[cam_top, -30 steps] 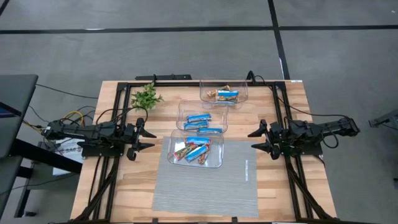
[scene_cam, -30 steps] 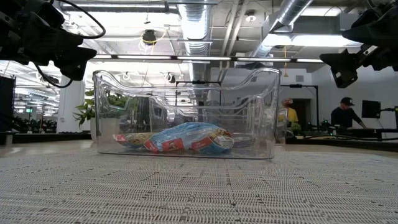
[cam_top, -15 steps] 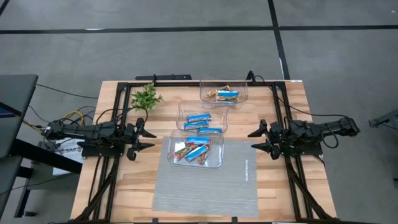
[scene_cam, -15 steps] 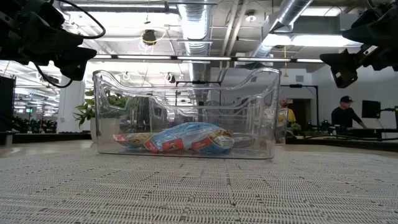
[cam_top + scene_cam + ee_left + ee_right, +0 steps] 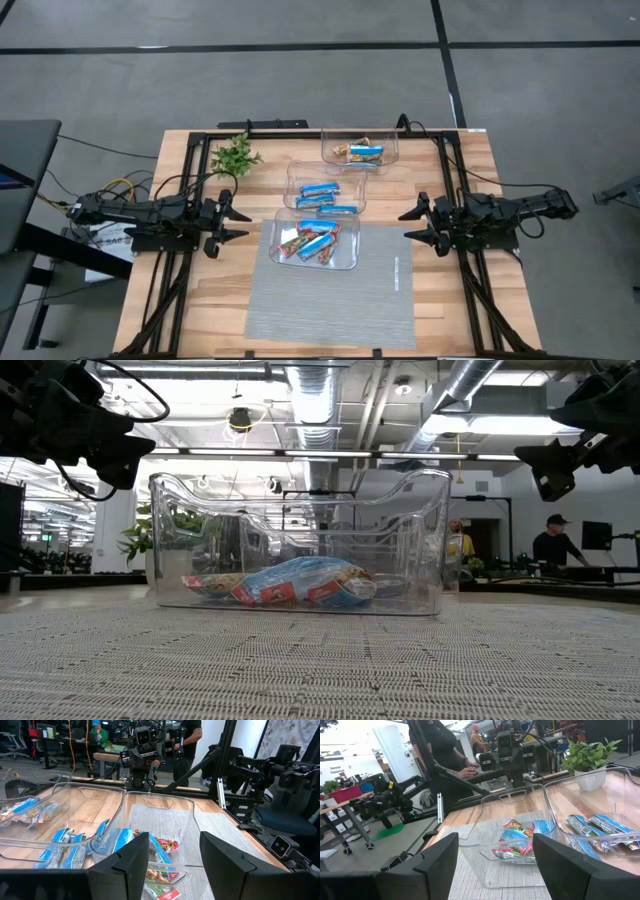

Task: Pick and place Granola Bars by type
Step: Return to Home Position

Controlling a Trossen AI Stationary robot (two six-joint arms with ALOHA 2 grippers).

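Observation:
Granola bars lie in three clear bins down the table's middle. The near bin (image 5: 316, 240) holds red multicolour and blue bars (image 5: 312, 243). Bright blue bars (image 5: 322, 196) fill the middle bin (image 5: 327, 186). The far bin (image 5: 359, 147) has orange-brown and blue bars (image 5: 360, 153). My left gripper (image 5: 233, 221) stands open at the left, level, its fingers pointing at the bins with nothing between them. My right gripper (image 5: 413, 225) stands open at the right, also level and pointing at the bins, nothing between its fingers.
A grey woven mat (image 5: 335, 300) lies under the near bin and reaches the table's near edge. A small green plant (image 5: 234, 156) stands at the far left. Black frame rails (image 5: 452, 180) run along both sides. People show in the room beyond the table.

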